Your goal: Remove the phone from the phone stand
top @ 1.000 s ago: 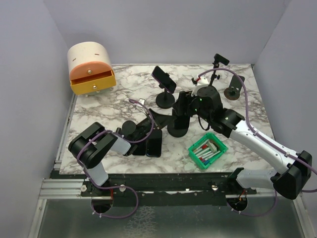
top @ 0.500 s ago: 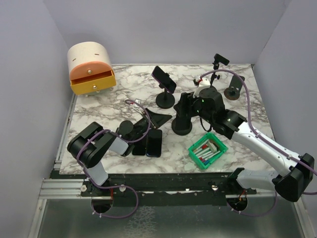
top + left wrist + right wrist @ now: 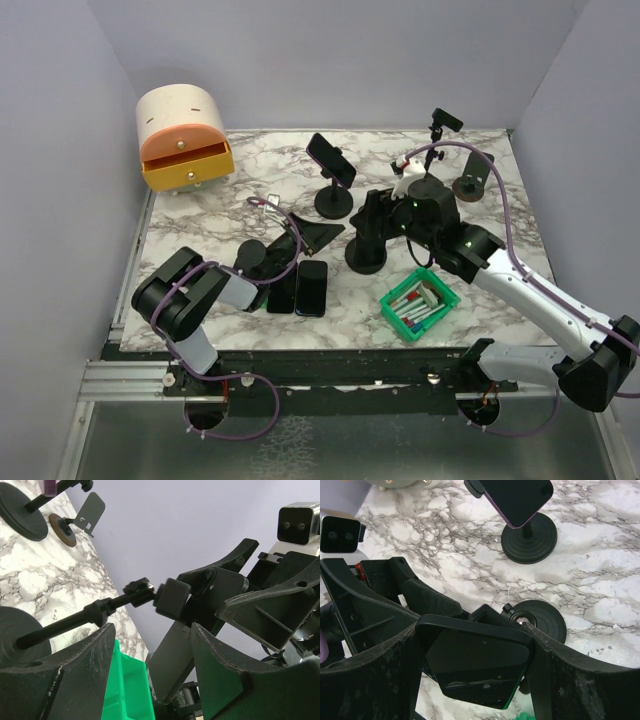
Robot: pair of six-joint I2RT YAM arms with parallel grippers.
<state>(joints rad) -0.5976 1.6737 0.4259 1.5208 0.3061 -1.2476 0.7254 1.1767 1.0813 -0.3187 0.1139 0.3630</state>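
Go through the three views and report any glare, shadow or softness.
Top external: even, soft light, sharp throughout, with only faint shadows on the marble table. Left wrist: the left fingers loom close to the lens as dark, low-detail shapes against a bright wall. Right wrist: the near phone shows a faint pale reflection on its screen, and the marble behind it is crisp.
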